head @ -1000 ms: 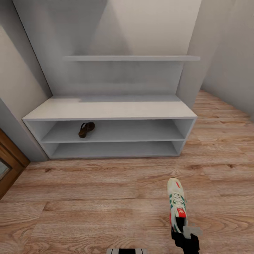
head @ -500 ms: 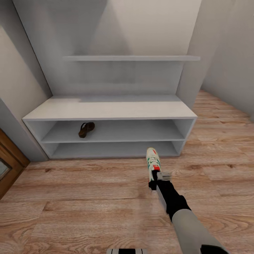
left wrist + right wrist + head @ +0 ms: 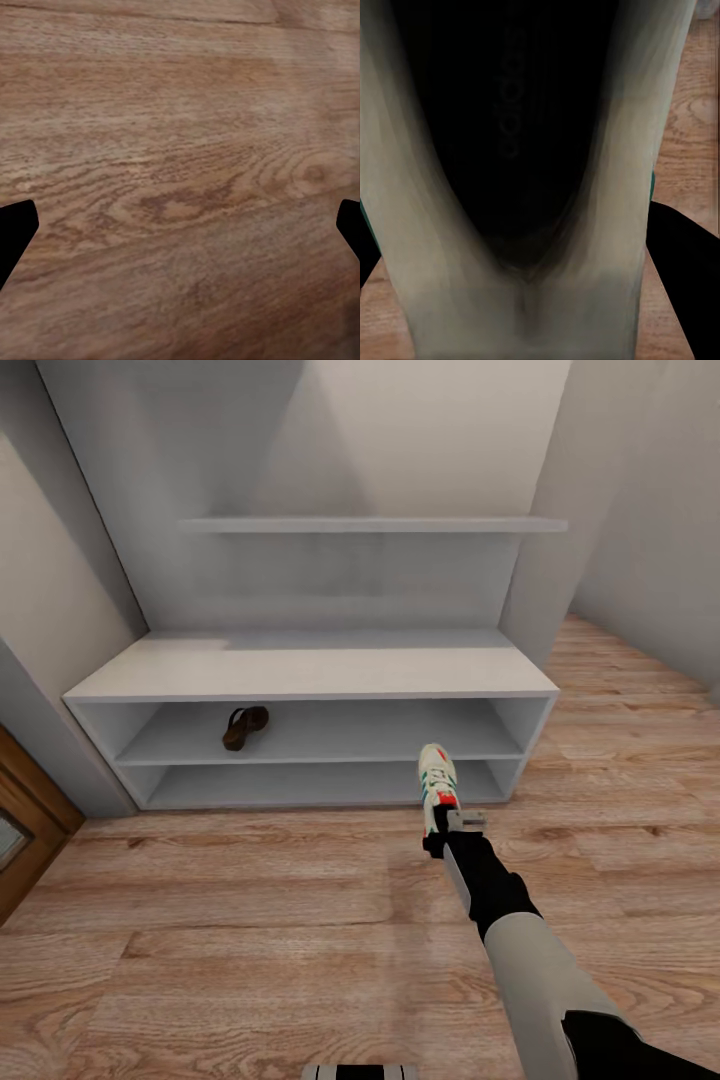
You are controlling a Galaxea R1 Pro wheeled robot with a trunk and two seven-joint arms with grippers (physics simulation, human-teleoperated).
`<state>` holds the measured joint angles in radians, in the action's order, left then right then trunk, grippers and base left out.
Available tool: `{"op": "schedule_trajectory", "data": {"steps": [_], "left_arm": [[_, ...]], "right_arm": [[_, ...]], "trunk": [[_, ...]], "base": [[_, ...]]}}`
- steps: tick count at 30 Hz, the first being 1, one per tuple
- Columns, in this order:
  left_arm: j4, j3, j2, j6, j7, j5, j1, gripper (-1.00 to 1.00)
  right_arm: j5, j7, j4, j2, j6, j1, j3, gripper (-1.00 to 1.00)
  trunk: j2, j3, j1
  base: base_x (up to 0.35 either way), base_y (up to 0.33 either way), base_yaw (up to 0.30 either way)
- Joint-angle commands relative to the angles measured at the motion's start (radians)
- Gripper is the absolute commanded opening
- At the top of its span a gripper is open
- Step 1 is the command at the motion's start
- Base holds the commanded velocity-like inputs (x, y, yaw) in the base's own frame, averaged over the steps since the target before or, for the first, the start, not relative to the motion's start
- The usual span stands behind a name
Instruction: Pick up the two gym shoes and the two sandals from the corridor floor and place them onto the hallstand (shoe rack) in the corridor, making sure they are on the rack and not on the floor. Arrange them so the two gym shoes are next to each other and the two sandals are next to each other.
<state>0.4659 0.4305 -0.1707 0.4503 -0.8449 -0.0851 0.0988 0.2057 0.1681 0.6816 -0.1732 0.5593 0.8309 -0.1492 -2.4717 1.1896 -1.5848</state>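
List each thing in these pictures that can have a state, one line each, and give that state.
gym shoe: held off the floor in the right tool, toe towards the rack.
right tool: shut on the shoe's heel.
sandal: lying on the upper open shelf, left part.
hallstand: top bare, lower shelf bare.
left tool: open, over the wood floor.

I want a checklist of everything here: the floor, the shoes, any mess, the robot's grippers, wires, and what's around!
Surface: corridor floor, wood planks.
Job's things: one gym shoe held off the floor at the hallstand front; one sandal on its upper open shelf.
Clutter: nothing seen.
Grippers: right gripper shut on the shoe's heel; left gripper open, facing floor.
Cables: nothing seen.
Surroundings: grey walls, wall shelf, brown door.
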Motion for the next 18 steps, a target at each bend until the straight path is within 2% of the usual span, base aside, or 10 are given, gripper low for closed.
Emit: {"op": "schedule_trajectory", "data": {"steps": [1,13,18], "left_arm": [[0.000,0.008,0.001,0.004,-0.006,-0.009,0.001,1.00],[-0.001,0.007,0.003,0.003,-0.006,-0.010,0.001,1.00],[-0.001,0.007,0.003,0.004,-0.006,-0.010,0.001,1.00]], "right_arm": [[0.009,-0.002,0.006,-0.001,0.005,0.000,-0.004,-1.00],[0.008,-0.004,0.011,-0.001,0.004,0.001,-0.004,-1.00],[0.008,-0.003,0.014,-0.001,0.005,0.001,-0.005,-1.00]], "trunk": [[0.000,0.001,0.000],[0.000,0.001,0.000],[-0.029,0.019,-0.016]], "base": [[0.000,0.000,0.000],[0.000,0.000,0.000],[0.000,0.000,0.027]]}}
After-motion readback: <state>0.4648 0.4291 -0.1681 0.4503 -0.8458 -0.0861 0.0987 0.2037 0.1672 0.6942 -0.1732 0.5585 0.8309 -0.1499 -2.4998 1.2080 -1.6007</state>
